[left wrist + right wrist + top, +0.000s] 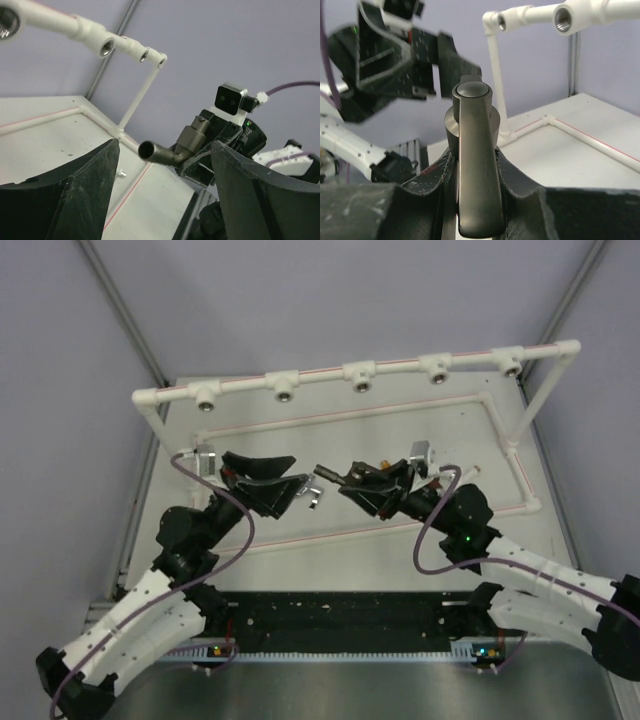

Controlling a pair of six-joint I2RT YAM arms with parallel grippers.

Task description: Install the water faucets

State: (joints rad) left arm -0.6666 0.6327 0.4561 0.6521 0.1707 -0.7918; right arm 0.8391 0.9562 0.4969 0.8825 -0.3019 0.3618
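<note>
- Pinched between the pressed-together fingers of the right gripper [352,480]: a dark grey metal faucet [475,150] with a bent spout, lifted clear of the pale grey table [350,550].
- Spout aimed sideways at the left gripper [298,471], its open end near those fingertips but apart from them.
- Left gripper spread wide, nothing between its black fingers [80,195] (only the spout, seen through the gap from the left wrist).
- Beyond both arms, raised over the far edge of the table: a white plastic pipe rail [320,377] with 5 round metal-threaded sockets [285,392], well apart from the faucet.
- On the table just below the spout: a small silvery piece [313,498] (too small to identify).
</note>
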